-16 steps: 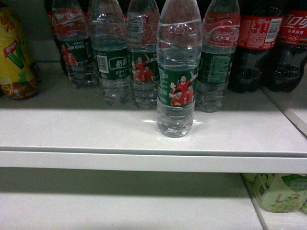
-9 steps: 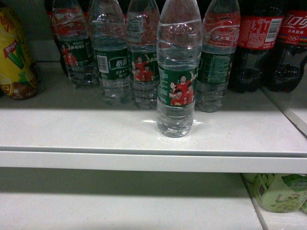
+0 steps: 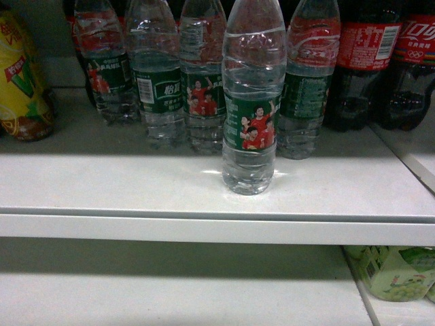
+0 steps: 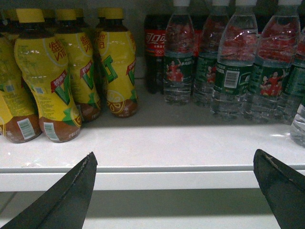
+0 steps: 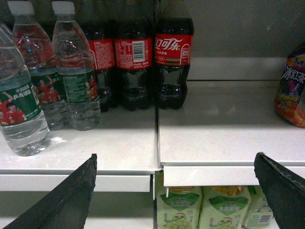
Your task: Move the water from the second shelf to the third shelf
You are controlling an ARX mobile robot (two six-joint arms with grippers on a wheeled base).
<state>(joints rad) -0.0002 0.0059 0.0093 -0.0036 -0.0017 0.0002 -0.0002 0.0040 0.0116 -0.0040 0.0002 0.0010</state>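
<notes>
Clearly the water stands alone near the shelf front edge; both fingers sets are spread, empty. You should expect a full, heavyish, slick bottle—grip the labelled waist

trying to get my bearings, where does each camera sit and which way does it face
Head: on the robot, facing the shelf and the front water bottle; no robot part shows.
Left wrist: on the left arm, facing yellow bottles; the open left gripper frames the bottom.
Right wrist: on the right arm, facing cola bottles; the open right gripper shows.
Head and right wrist share that front water bottle.
</notes>
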